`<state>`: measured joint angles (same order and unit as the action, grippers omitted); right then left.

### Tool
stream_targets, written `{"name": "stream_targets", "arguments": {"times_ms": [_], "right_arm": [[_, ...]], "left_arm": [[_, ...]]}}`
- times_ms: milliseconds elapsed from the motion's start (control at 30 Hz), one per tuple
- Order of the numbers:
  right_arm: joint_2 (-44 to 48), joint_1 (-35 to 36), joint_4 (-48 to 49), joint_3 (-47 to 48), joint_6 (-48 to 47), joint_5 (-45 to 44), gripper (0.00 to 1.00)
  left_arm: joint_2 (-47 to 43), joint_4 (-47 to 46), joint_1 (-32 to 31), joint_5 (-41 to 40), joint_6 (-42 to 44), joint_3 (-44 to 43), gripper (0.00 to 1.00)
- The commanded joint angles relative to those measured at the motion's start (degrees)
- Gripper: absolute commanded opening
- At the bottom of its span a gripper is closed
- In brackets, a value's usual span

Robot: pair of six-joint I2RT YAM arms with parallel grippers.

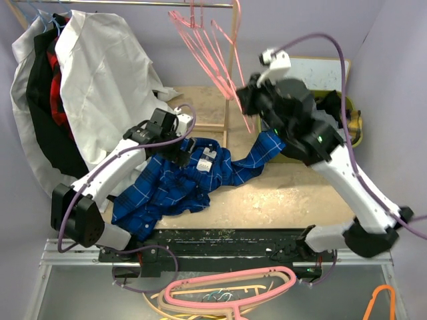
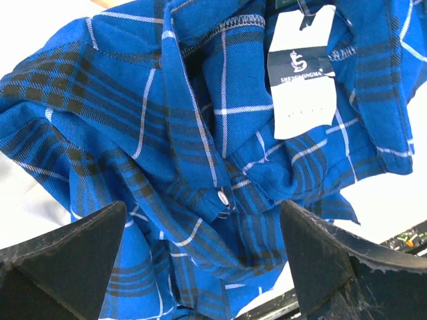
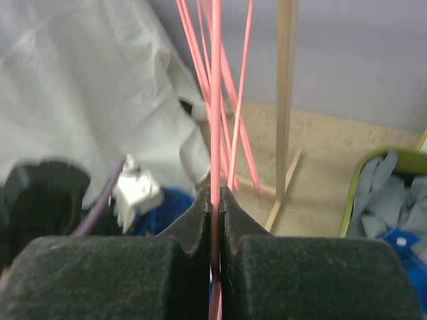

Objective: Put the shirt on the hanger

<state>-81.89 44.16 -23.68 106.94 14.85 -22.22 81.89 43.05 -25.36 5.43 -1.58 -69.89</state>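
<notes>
Top: shirt [image 1: 180, 183] crumpled on table [image 1: 300, 197] between arms, soft, limp; hanger [image 1: 200, 50] aloft at right.
Left wrist: left gripper [image 2: 207, 267] spread wide over fabric near collar label [image 2: 300, 73], holding nothing; judge collar best hold.
Right wrist: right gripper [image 3: 215, 200] pinched on thin, light hanger wire.

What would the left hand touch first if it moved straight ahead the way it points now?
Most likely the shirt: its blue fabric fills the gap ahead of the left hand, whose fingers stand open. Depth is unclear.

Lavender walls [image 1: 393, 40]; tan wooden table [image 1: 293, 200]; wooden rack post [image 3: 287, 67].
</notes>
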Motion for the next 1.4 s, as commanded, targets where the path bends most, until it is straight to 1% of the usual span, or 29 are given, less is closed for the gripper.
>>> {"name": "stream_targets", "arguments": {"times_ms": [0, 100, 167, 233, 300, 400, 500, 533, 567, 600, 633, 667, 700, 733, 867, 967, 1067, 1167, 1267, 1367], "right_arm": [[17.22, 0.51, 12.16, -19.2, 1.37, 7.12, 0.0], [27.73, 0.53, 12.26, -28.51, 2.38, 7.28, 0.0], [33.86, 0.5, 8.85, -32.72, 4.61, 7.19, 0.0], [38.45, 0.5, 4.37, -36.24, 7.82, 7.47, 0.0], [42.68, 0.51, 0.5, -39.29, 11.52, 8.46, 0.0], [48.23, 0.52, -3.86, -43.66, 17.08, 10.58, 0.0], [51.34, 0.49, -6.32, -47.97, 21.22, 14.26, 0.0], [52.11, 0.43, -6.36, -49.58, 22.03, 16.58, 0.0], [52.67, 0.42, -6.32, -51.47, 22.83, 17.99, 0.0], [53.16, 0.46, -6.11, -52.9, 23.49, 19.51, 0.0], [53.53, 0.44, -5.77, -54.36, 23.98, 20.9, 0.0], [53.84, 0.46, -5.51, -55.63, 24.55, 22.17, 0.0], [53.89, 0.5, -5.22, -56.93, 25.02, 23.62, 0.0], [53.86, 0.48, -5.05, -58.05, 25.35, 25.15, 0.0], [54.1, 0.45, -2.68, -61.16, 25.89, 30.64, 0.0], [52.04, 0.5, 1.62, -62.12, 25.1, 34.86, 0.0], [48.62, 0.55, 6.93, -63.05, 24.45, 38.29, 0.0], [45.64, 0.56, 9.48, -63.14, 22.59, 37.79, 0.0], [42.5, 0.47, 10.95, -61.79, 20.4, 34.91, 0.0], [39.01, 0.54, 13.75, -61.68, 19.72, 34.86, 0.0]], "left_arm": [[1.78, -3.91, -1.69, -7.71, -4.81, -3.52, 0.99], [4.44, -4.62, -2.1, -11.09, -5.01, -4.85, 1.0], [6.09, -5.19, -2.22, -11.25, -4.92, -5.37, 0.99], [8.09, -5.31, -2.36, -11.66, -4.77, -5.68, 0.94], [9.93, -5.37, -2.48, -12.06, -4.42, -5.93, 0.85], [12.27, -4.9, -2.81, -9.81, -3.99, -7.19, 0.7], [14.47, -4.19, -3.19, -9.73, -3.74, -8.6, 0.67], [15.13, -4.02, -3.24, -9.44, -3.51, -8.94, 0.63], [15.8, -3.87, -3.28, -9.01, -3.18, -9.25, 0.55], [16.31, -3.6, -3.29, -8.67, -2.9, -9.61, 0.44], [16.77, -3.3, -3.29, -8.29, -2.5, -10.13, 0.25], [17.0, -2.89, -3.29, -8.07, -1.97, -10.77, 0.09], [16.86, -2.16, -3.29, -7.99, -1.35, -11.37, 0.02], [16.17, -1.55, -3.21, -8.05, -1.06, -12.0, 0.0], [10.42, -1.28, -3.16, -8.09, 0.7, -11.85, 0.0], [7.57, -0.49, -2.86, -7.37, 1.5, -10.71, 0.0], [5.47, 0.26, -2.06, -4.98, 1.63, -10.4, 0.0], [3.42, 1.38, -1.54, -2.06, 1.82, -11.14, 0.0], [1.85, 2.9, -0.92, 0.48, 1.94, -12.48, 0.0], [0.21, 3.56, 0.33, 2.62, 1.77, -13.03, 0.0]]}}
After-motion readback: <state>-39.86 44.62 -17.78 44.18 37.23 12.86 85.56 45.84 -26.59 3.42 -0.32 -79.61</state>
